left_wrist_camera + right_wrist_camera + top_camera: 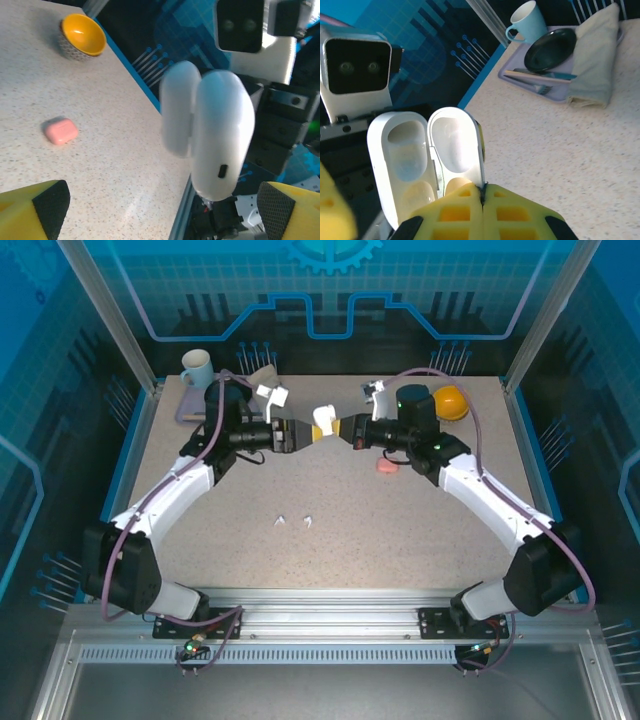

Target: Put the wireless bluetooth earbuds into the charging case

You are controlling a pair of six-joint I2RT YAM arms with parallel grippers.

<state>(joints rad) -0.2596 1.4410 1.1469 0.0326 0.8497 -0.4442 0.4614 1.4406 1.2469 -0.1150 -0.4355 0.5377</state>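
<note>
**Open case aloft between the claws, white earbuds down on the counter**

Far left, at the back of the counter (400, 540): pale blue mug (527, 20) on a lilac tray (555, 96) carrying a black plate (551, 49) and a folded cloth (594, 55).

Next, the left claw (297, 434): released. Hangs with yellow fingers (35, 210) spread wide either side of the case, touching neither half (clear gaps in its own wrist view).

Centre: white charging case (220, 142), hinged open, up off the counter. Shows its port to the left wrist camera, its hollowed insides to the right one.

Nearer the arm bases: left white earbud (278, 521) and right white earbud (308, 520), lying on the counter side by side, not touching, well apart from the case.

Then the right claw (482, 200): clenched, pinching the thin wall of one case half.

Further right: pink case (387, 466), shut, flat on the counter; behind it, yellow bowl (452, 402).
</note>
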